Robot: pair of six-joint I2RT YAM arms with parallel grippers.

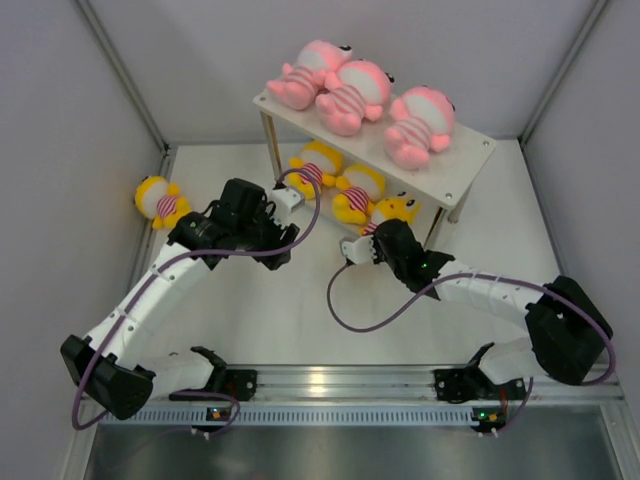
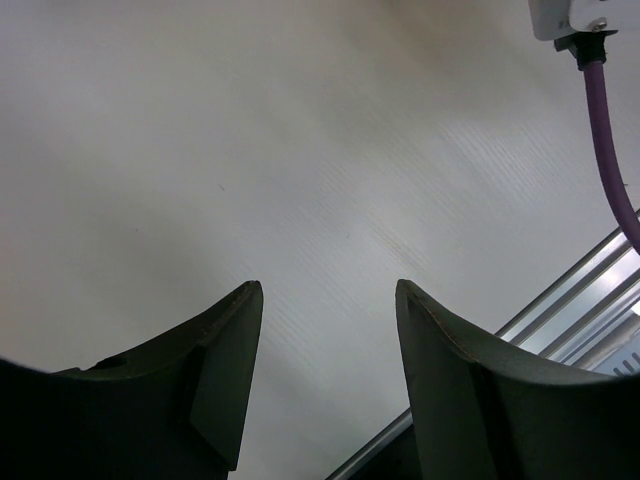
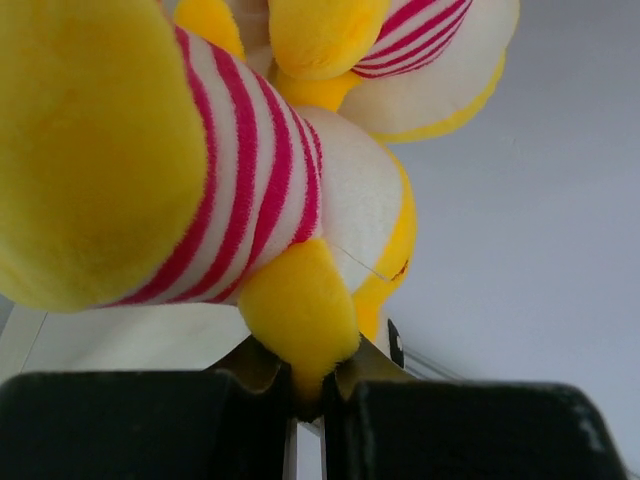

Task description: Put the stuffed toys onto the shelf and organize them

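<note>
White shelf (image 1: 472, 152) at far side of table (image 1: 300, 320): three pink stuffed toys (image 1: 345, 95) lying on top tier, three yellow toys (image 1: 345, 190) crowded beneath. Fourth yellow toy (image 1: 160, 200) alone by left wall. Right gripper (image 3: 300, 372), reaching under shelf, pinches limb of front yellow toy (image 3: 230, 170). Left gripper (image 2: 327, 300) wide, empty.

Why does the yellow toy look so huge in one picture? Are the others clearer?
Right wrist view: the yellow toy, nipped by the right pincer, is near the lens, so it looms. Top external view: even light, sharp. Left wrist view: the open left pincer is a dark silhouette.
</note>
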